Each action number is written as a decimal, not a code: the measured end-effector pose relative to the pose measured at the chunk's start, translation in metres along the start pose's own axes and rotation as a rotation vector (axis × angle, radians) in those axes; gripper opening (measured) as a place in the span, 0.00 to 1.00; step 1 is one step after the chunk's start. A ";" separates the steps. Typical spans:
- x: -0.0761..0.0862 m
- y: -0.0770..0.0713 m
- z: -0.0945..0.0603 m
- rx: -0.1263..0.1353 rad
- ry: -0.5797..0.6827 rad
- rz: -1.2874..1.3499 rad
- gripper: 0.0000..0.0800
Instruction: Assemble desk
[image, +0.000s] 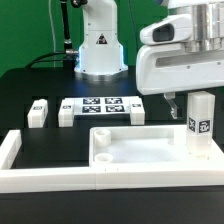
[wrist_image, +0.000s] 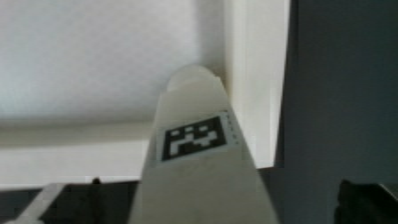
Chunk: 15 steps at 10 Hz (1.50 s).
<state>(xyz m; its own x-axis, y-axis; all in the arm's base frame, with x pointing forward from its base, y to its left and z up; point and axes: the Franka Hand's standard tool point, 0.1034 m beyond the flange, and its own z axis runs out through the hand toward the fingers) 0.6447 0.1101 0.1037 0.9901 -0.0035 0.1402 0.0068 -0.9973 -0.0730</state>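
While the exterior view's left carries only waiting parts, the work itself sits at its right. At the left edge a long white border bar (image: 12, 150) fences the black worktop (image: 30, 85). Just inside it a loose leg (image: 38, 113) lies alone. In mid-frame the marker board (image: 100, 105) has a short white block at each end, a second leg (image: 66, 113) and a third leg (image: 136, 112) by the look of them, parked within reach but clear of the build.

Right of centre, low in the frame, the tabletop (image: 150, 150) lies with its raised rim upward, presumably so the legs can go in from above. At its near right corner an upright leg (image: 201, 120) stands on end, tag facing the camera. The tool (image: 197, 98) hangs straight over it, which suits seating or turning the leg in its corner.

From this side, though, the arm's white housing hides most of the grip. Only one finger shows, apart from the leg on its left.

The wrist view fills that gap. It looks down the leg's length to where its end meets the tabletop's corner, and dark fingers (wrist_image: 54, 205) show on either side with a clear gap to the leg. I judge the jaws spread wide around the leg, holding nothing. This close view shows none of the spare legs.
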 end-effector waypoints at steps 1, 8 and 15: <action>0.000 0.001 0.001 0.002 -0.001 0.032 0.81; -0.002 0.004 0.002 -0.009 -0.012 0.576 0.37; -0.002 0.008 0.003 0.087 -0.122 1.270 0.61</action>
<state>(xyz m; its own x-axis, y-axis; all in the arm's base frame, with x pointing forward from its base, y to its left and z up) 0.6434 0.1022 0.0999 0.3141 -0.9347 -0.1663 -0.9447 -0.2902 -0.1530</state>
